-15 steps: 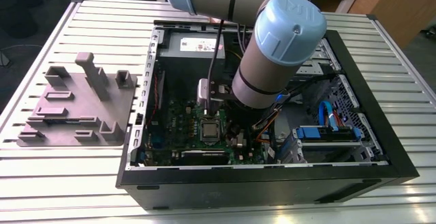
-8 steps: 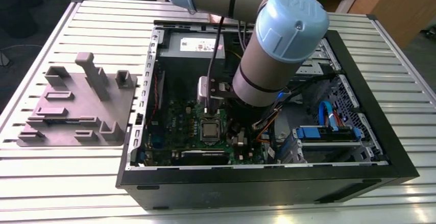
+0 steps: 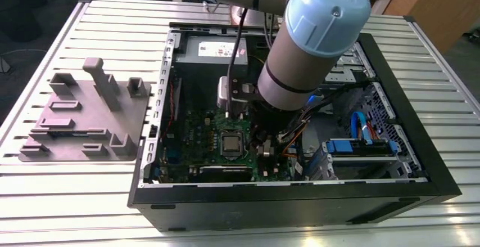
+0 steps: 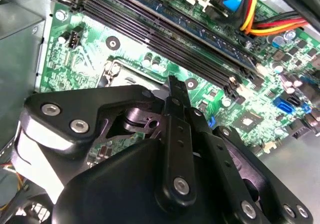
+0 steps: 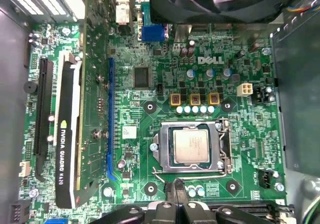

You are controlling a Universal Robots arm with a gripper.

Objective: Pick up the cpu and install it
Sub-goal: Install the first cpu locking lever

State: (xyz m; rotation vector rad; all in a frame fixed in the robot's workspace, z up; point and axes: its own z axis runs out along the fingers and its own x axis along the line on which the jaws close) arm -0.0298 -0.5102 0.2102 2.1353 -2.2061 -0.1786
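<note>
Lighting is even and bright overhead; my arm (image 3: 300, 44) shades the motherboard (image 5: 150, 83) (edges slightly soft).

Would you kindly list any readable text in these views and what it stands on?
On the motherboard: a white maker's mark, left unquoted.
On the graphics card: white brand and model print, left unquoted.
On the power-supply label: too small to read.
On the cpu: markings too faint to read.
</note>
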